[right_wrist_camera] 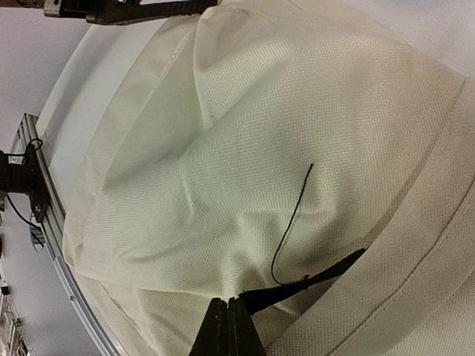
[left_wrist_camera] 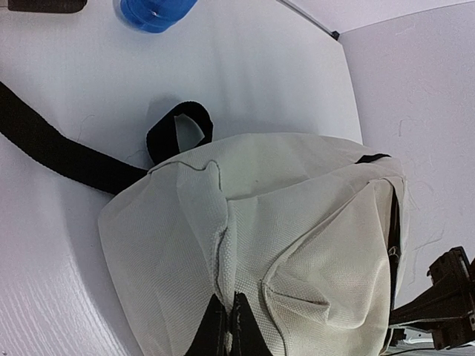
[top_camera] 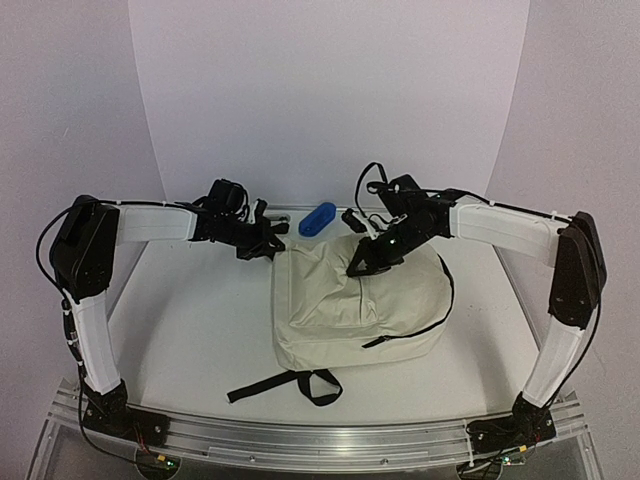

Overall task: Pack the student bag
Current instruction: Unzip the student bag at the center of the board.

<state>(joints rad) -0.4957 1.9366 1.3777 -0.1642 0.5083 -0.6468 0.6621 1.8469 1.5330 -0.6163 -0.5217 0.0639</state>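
The student bag (top_camera: 350,310), a cream fabric backpack with black zippers and straps, lies flat in the middle of the table. My left gripper (top_camera: 272,246) is at its far left corner; in the left wrist view it (left_wrist_camera: 228,315) is shut on a raised fold of the bag's fabric (left_wrist_camera: 297,222). My right gripper (top_camera: 362,264) is on the bag's far top. In the right wrist view it (right_wrist_camera: 230,315) is shut on the cloth (right_wrist_camera: 223,148) at the end of a black zipper strip (right_wrist_camera: 312,278). A loose black thread (right_wrist_camera: 293,222) curls beside it.
A blue oblong object (top_camera: 318,218) lies on the table behind the bag, also in the left wrist view (left_wrist_camera: 156,11). A black strap (top_camera: 285,385) trails from the bag toward the near edge. The bag's handle loop (left_wrist_camera: 178,126) and another strap (left_wrist_camera: 59,152) lie at its far side.
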